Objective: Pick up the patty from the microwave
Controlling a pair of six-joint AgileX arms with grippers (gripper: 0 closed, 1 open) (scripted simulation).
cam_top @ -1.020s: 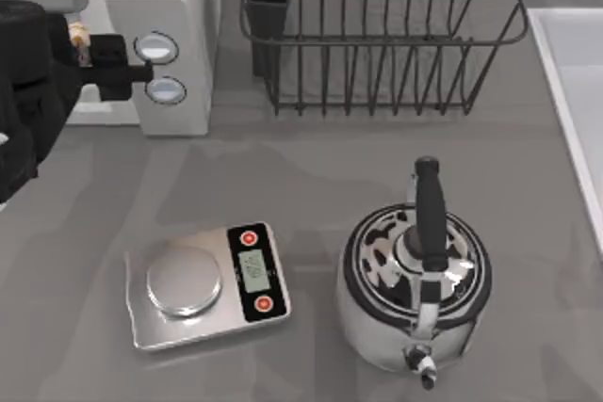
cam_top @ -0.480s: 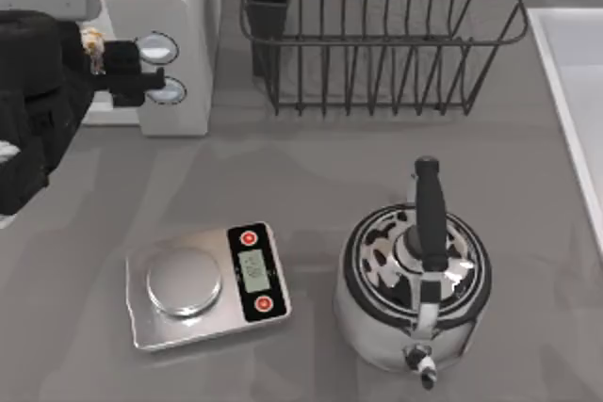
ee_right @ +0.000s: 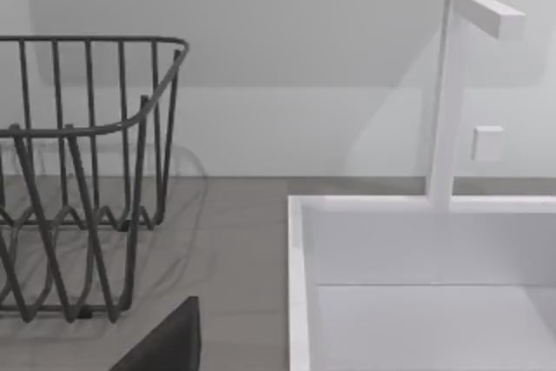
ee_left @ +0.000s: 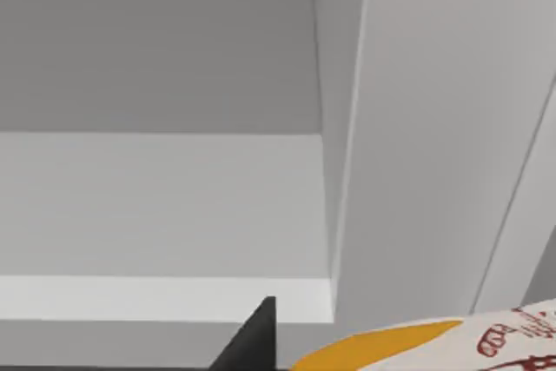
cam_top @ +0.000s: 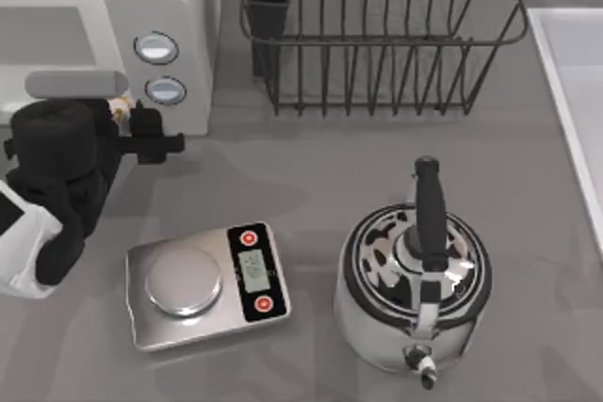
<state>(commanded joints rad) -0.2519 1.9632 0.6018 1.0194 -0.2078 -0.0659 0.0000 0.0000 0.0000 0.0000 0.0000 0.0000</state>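
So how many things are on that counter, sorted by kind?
Appliances: 2, the microwave and the scale
Kettle: 1
Dish rack: 1
Food: 1, the patty in the left gripper
Sink: 1
Total: 6

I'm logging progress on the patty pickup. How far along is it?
Done: the patty is out of the microwave cavity, gripped by the left gripper just in front of the open front; the left wrist view shows it at the fingers. In hand: carrying it away over the table. Left: little, perhaps more clearance. The right arm is parked near the sink.
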